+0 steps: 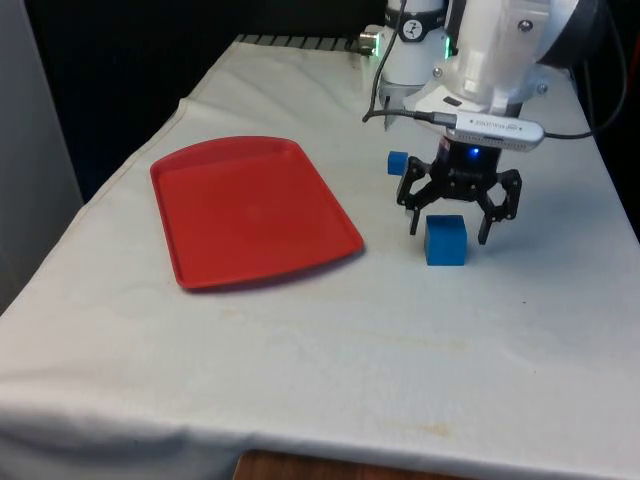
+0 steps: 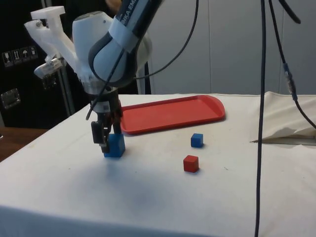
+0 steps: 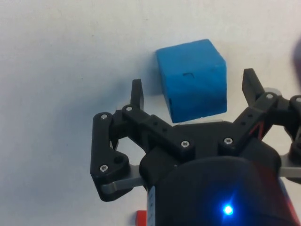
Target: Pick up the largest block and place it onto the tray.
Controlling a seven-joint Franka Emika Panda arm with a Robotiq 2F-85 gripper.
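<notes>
Tabletop [image 1: 300, 360]: white cloth, carries everything.
Tray [image 1: 250, 208]: red, bare, lying flat toward the front view's left; well apart from the blocks.
Gripper [image 1: 452, 232]: lowered over the large block, near the cloth. Fingers [image 3: 136, 92] spread wide, one on each side of the block in the wrist view, gaps on both sides, not touching it.
Large blue block [image 1: 445, 240]: biggest of the three, so the target by judgement; sitting on the cloth, not lifted, between the fingers.
Small blue block [image 2: 197, 140]: loose on the cloth, between the tray and the red block in the side view; partly hidden behind the gripper in the front view.
Small red block [image 2: 190, 163]: loose on the cloth, just beside the small blue one, clear of the gripper.
Done: approach and alignment over the target, as far as visible.
Left: close on the large block, lift, carry across to the tray, set down, release. Nothing on the tray yet.
Progress estimate: early, pre-grasp.
Risk: fingertips low beside the block, possible nudge on closing if off-centre.
</notes>
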